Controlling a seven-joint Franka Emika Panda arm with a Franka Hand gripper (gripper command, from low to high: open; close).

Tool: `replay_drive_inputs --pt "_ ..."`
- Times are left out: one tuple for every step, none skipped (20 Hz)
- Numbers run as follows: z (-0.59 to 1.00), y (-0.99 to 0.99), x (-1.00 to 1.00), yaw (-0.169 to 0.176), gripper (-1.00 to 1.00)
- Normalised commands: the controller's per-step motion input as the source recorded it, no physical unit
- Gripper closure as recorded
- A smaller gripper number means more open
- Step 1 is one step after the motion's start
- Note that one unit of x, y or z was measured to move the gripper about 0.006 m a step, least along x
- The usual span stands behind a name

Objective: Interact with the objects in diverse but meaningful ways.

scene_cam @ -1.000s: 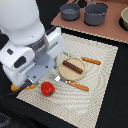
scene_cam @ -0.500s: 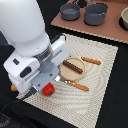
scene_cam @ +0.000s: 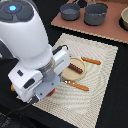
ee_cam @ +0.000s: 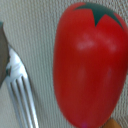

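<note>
Two views showed the scene. In the exterior view, a large white robot arm [scene_cam: 30, 55] filled that view's left half, leaning over a pale woven placemat [scene_cam: 100, 75] on a dark table [scene_cam: 117, 112]. Its bulk hid the gripper, so I could not tell whether the fingers were open or closed, or whether they held anything. Just beside the arm, on the mat, sat a tan round plate [scene_cam: 78, 73] with a dark brown sausage stick [scene_cam: 75, 67] lying across it. An orange-handled utensil [scene_cam: 91, 61] lay on the mat just beyond the plate, toward that view's right, and a second orange-handled utensil [scene_cam: 78, 86] lay on the near side of the plate. At the far edge of the table, a brown board [scene_cam: 107, 31] carried two grey pots [scene_cam: 70, 12], standing side by side. Only a red edge of the tomato was visible here; the arm covered the rest of it.

In the wrist view, a round red tomato [ee_cam: 90, 62] with a dark green star-shaped stem top [ee_cam: 102, 12] filled most of the picture, very close to the camera, resting on the woven mat. Beside it, apart from it, lay a silver fork [ee_cam: 20, 92] with its tines showing. Part of one finger appeared at the left edge of this view.
</note>
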Motion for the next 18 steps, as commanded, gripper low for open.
replay_drive_inputs --pt "-0.3 -0.2 -0.01 0.0 -1.0" --pt "-0.3 -0.17 0.0 0.0 -1.0" --pt "-0.27 -0.17 0.0 0.0 -1.0" --pt "-0.27 -0.16 0.0 0.0 -1.0" --pt "-0.25 -0.15 0.0 0.0 1.0" --pt "-0.26 -0.14 0.0 0.0 1.0" --pt "-0.25 -0.16 0.0 0.0 1.0" --pt "-0.23 -0.15 0.0 0.0 1.0" --pt "-0.19 -0.15 0.0 0.0 1.0" --pt "-0.19 -0.17 0.0 0.0 1.0" --pt "-0.1 -0.16 0.03 0.0 1.0" --pt "0.0 -0.18 0.05 0.0 1.0" --pt "0.0 -0.15 0.1 0.0 1.0" --pt "0.0 -0.11 0.15 0.0 1.0" --pt "0.02 -0.13 0.16 0.0 1.0" --pt "0.04 -0.13 0.18 0.0 1.0" --pt "0.14 -0.07 0.23 0.0 1.0" --pt "0.34 0.0 0.29 0.0 1.0"
